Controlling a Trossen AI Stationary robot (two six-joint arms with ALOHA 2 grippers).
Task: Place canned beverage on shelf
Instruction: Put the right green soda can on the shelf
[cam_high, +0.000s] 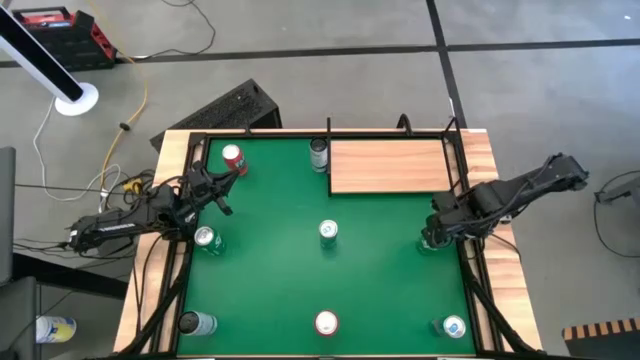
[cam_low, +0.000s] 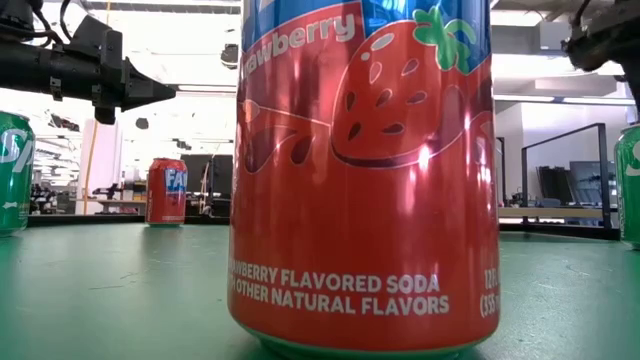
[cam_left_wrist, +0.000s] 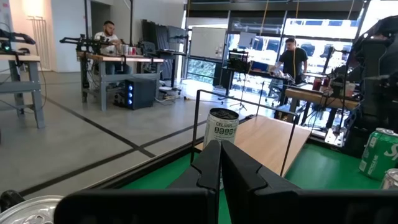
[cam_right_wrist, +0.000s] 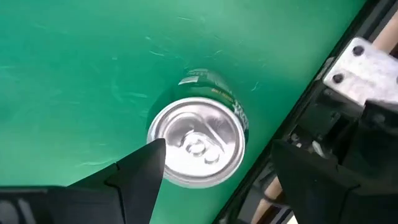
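Your right gripper (cam_right_wrist: 211, 165) is hanging over a green can (cam_right_wrist: 198, 144) by the right edge of the green table (cam_high: 270, 270), fingers spread wide on either side of the can's top, not gripping it as far as you can see from the wrist view. The shelf (cam_high: 388, 166) is the wooden panel in the far right corner, well apart from that can. A white can with a dark top (cam_high: 319, 154) stands just beside the shelf's left edge. Your left gripper (cam_high: 222, 192) is clamped shut on nothing, hovering near the left side between a red can (cam_high: 233, 158) and another green can (cam_high: 206, 239).
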